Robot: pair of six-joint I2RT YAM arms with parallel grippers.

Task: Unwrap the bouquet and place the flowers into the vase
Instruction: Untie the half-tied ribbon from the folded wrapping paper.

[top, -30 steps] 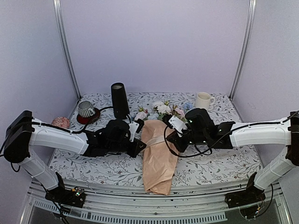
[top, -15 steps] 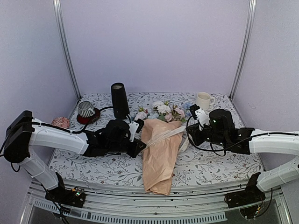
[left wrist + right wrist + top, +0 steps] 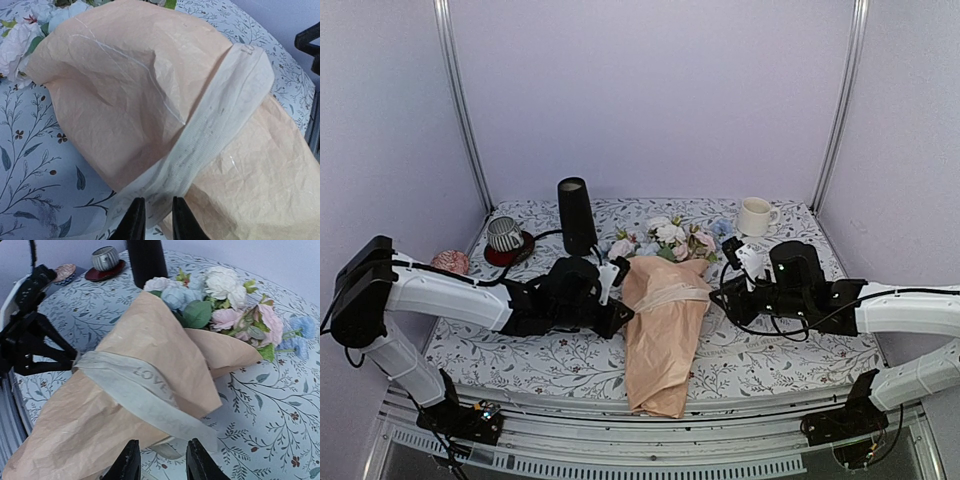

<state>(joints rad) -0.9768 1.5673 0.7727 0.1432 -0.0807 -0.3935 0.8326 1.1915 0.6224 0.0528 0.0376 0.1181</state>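
The bouquet lies lengthwise mid-table in its peach wrap. Its flowers point toward the back. A cream ribbon crosses the wrap loosely. My left gripper sits at the wrap's left edge, its jaws close together on the ribbon's end. On the right side, my right gripper is open. The ribbon's other end lies slack just beyond its fingertips. The black vase stands upright behind the bouquet, to the left.
A white mug stands at the back right. A striped cup on a red saucer and a small pink object sit at the back left. A floral cloth covers the table.
My right gripper pulled the ribbon out to the right until it was taut, then opened and let go. The ribbon has dropped back slack over the wrap. The left arm has not moved.
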